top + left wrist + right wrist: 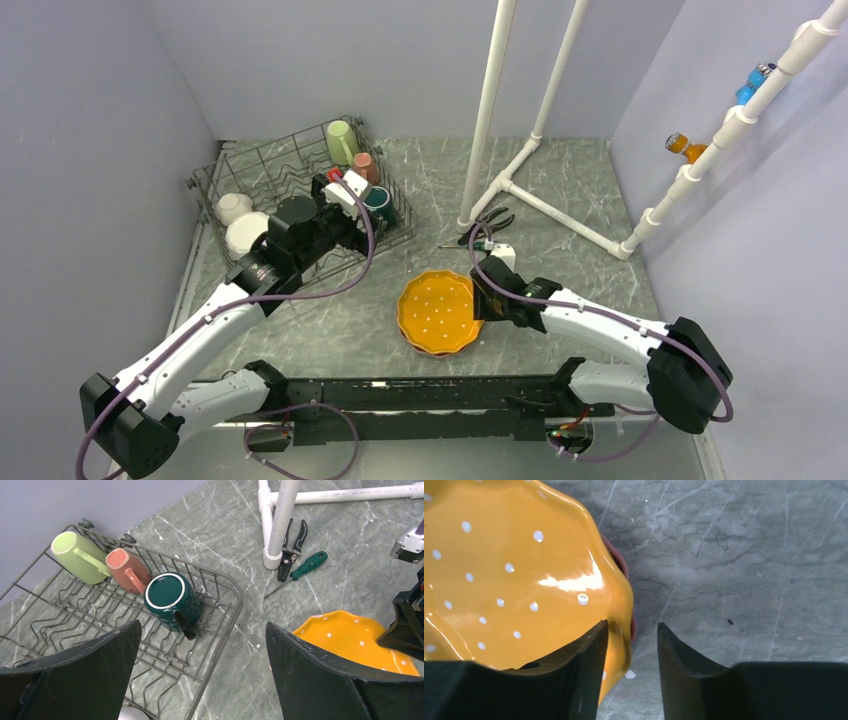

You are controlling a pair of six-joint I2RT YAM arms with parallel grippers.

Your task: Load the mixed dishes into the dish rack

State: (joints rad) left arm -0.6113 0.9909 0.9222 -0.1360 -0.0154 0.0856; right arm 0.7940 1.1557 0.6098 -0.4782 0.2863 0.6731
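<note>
The dark grey wire dish rack (250, 165) stands at the back left. In it lie a pale green mug (340, 140), a small pink mug (366, 165), a dark teal mug (378, 200), a white bowl (233, 207) and another pale bowl (247, 233). My left gripper (352, 222) hangs open and empty over the rack's right rim (220, 625), near the teal mug (170, 597). The orange white-dotted scalloped plate sits on a dark red dish on the table. My right gripper (631, 625) is open, its jaws straddling the plate's (514, 570) right rim, one finger over the plate, the other beside it.
A white PVC pipe frame (500, 180) stands on the table behind the plate. Black-handled pliers (292, 542) and a green screwdriver (305, 567) lie at its foot. Grey walls close the table on the left, back and right.
</note>
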